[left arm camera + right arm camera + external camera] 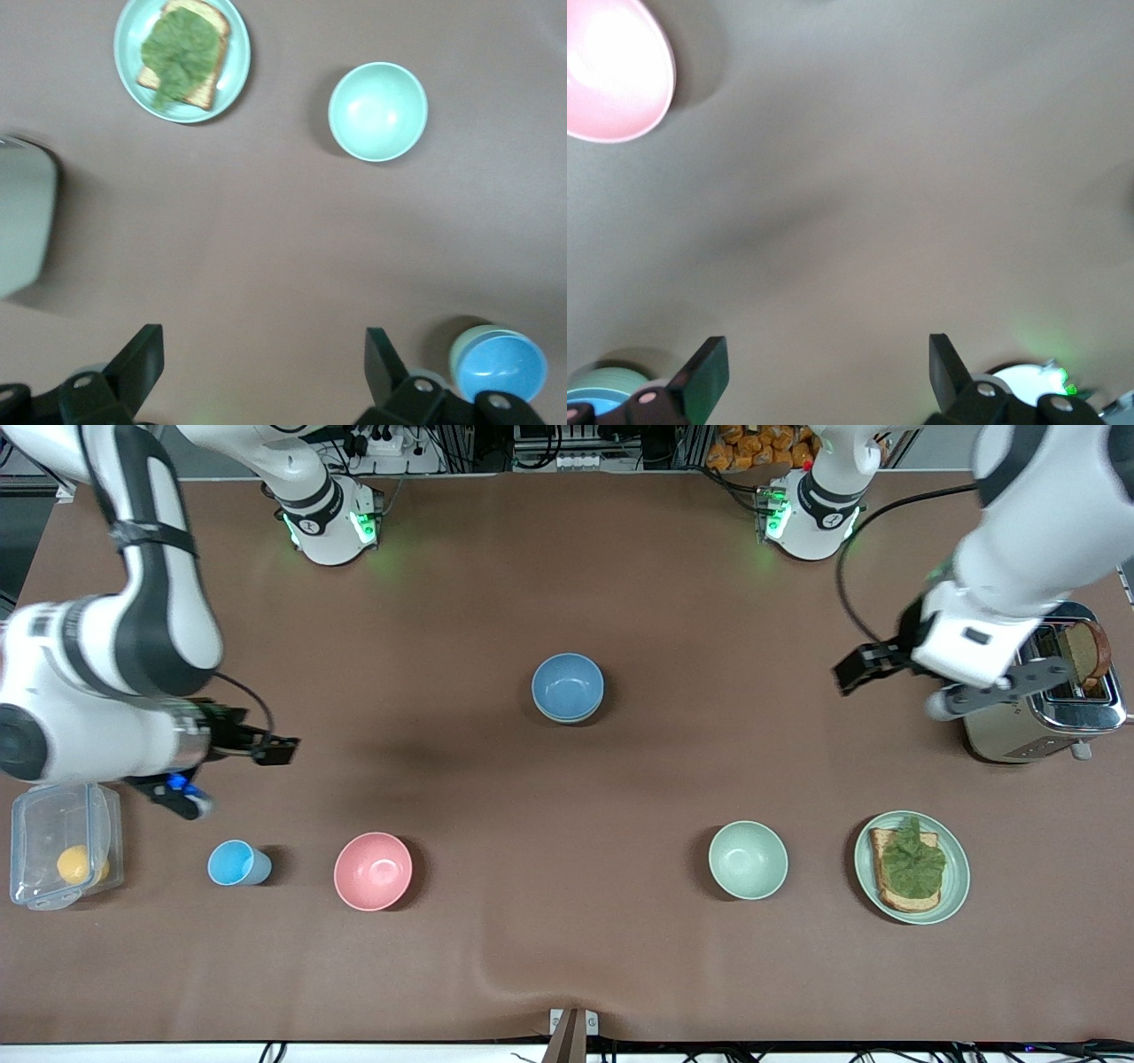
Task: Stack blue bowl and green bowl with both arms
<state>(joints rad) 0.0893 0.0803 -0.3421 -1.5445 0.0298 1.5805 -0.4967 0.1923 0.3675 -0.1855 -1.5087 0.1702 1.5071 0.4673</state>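
A clear lidded box (62, 843) at the right arm's end of the bench holds a yellow ball (74, 863). Along the camera-side edge stand a light-blue cup (236, 864), a pink bowl (373, 871), a mint bowl (748, 859), all empty, and a plate (955, 886) carrying toast with lettuce (911, 861). Mid-bench, the blue bowl (567, 685) sits nested in the green bowl (462, 352). A toaster (1054, 717) holds bread (1085, 651). Right gripper (232, 775) and left gripper (890, 686) hover, fingers apart, empty.

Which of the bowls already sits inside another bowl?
The blue bowl mid-table: a green bowl rim shows beneath it. The pink bowl and mint bowl each stand alone.
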